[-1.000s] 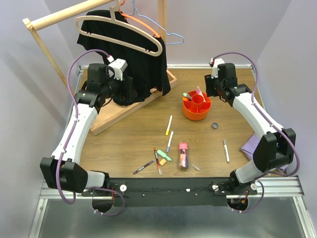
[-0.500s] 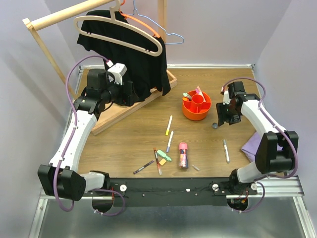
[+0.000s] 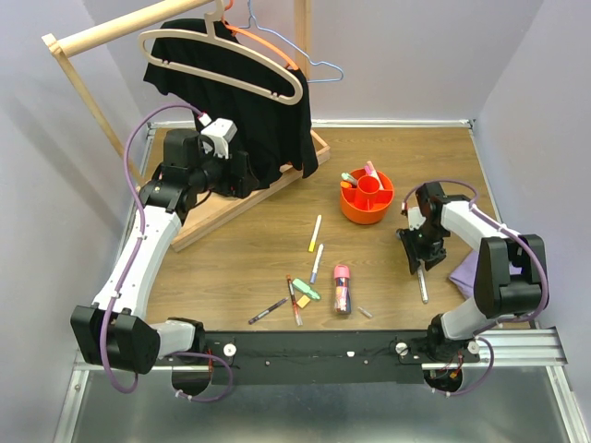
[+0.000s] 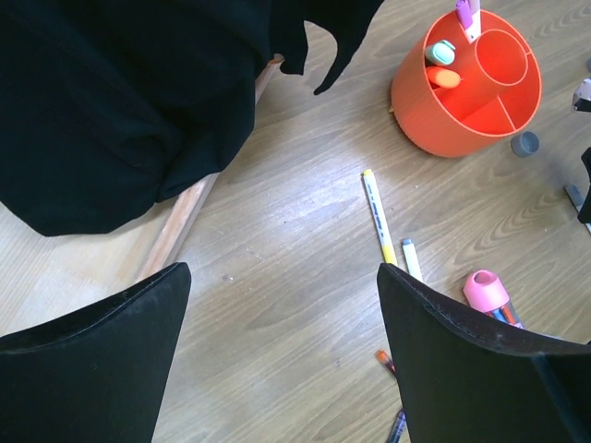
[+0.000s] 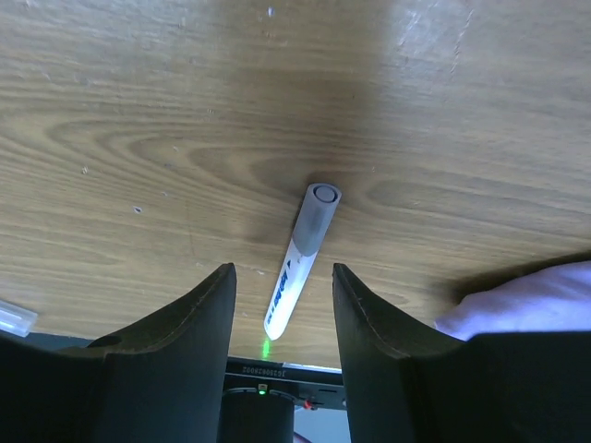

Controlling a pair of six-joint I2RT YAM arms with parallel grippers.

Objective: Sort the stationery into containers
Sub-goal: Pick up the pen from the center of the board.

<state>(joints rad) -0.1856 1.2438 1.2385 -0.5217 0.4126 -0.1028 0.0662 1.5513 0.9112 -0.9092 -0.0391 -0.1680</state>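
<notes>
The right pincer point(image 5: 282, 323) stood apart, straddling the white pen point(image 5: 297, 268) without clamping it. The left pincer point(image 4: 282, 360) was likewise apart and empty, held above the counter point(image 3: 249, 258) on the far-left side of the orange organiser point(image 3: 355, 214). The pen lay flat on the counter, well apart from the organiser on its near-right side, near a purple cloth point(image 5: 517, 300). Its long axis ran roughly near to far, slightly slanted within the gap, with the grey capped end pointing loosely the organiser's way. Judged risks: the fingers point(image 5: 175, 351) sat nearer the tail than the middle, so a closed grip could let the pen pivot or droop. The round barrel could also roll clear, and a low descent could strike the counter.
</notes>
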